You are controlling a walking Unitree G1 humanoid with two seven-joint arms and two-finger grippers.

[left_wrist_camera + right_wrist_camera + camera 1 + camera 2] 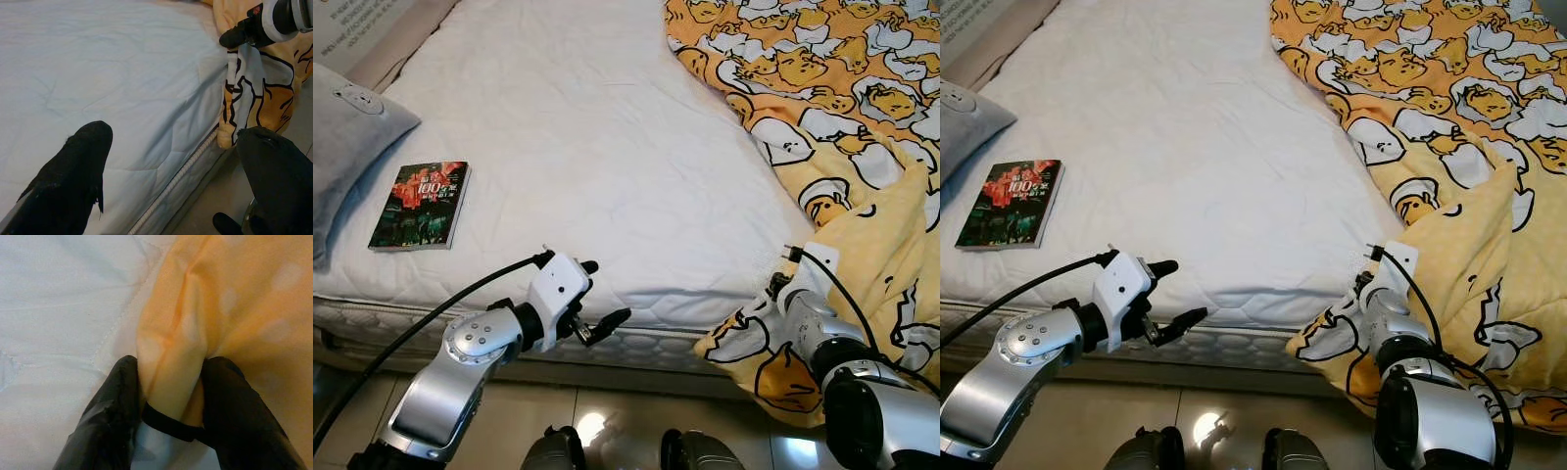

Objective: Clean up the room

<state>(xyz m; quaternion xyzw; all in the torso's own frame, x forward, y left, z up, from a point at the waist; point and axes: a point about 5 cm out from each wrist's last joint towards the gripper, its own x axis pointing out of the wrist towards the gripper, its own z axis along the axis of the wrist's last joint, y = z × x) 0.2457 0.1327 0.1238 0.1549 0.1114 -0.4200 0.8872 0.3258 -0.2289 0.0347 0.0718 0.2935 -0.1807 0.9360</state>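
Observation:
A yellow blanket point(842, 117) printed with cartoon faces covers the right side of the white mattress point(587, 147) and hangs over its near edge. My right gripper point(168, 396) is shut on a fold of that blanket point(195, 333) at the mattress's front edge, near the hanging corner point(744, 338). My left gripper point(602, 299) is open, held in the air just in front of the mattress's near edge, with nothing between its fingers point(73, 171). A book point(421, 204) with a dark cover lies flat on the mattress at the left.
A grey pillow point(347, 137) rests on the bed's left end beside the book. A tiled floor point(626, 421) runs below the bed's near side.

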